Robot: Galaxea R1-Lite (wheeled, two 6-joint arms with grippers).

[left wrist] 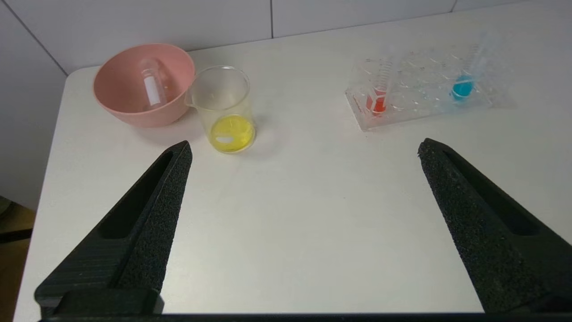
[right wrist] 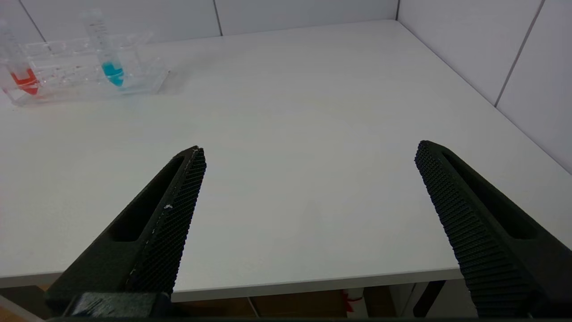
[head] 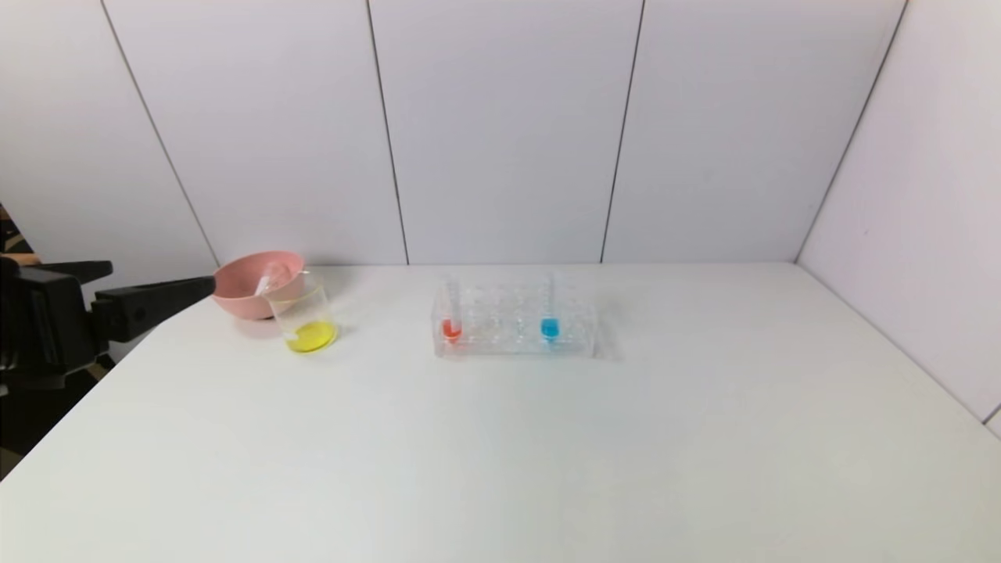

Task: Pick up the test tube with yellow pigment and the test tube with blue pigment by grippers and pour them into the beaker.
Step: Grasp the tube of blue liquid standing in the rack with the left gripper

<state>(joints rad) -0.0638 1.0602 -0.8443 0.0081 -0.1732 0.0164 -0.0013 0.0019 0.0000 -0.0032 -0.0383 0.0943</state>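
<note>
With yellow already in the beaker, the wide-open, empty right pincer should reach the blue tube standing in the rack, gripping high and lifting straight; the left pincer hangs open, empty.

Ahead of the left end effector, whose black fingers look rough and foam-like, sit a matt pink plastic bowl, a glossy clear beaker and a clear glossy tube rack on the smooth matt white table. The right end effector has finely ribbed black pads.
</note>
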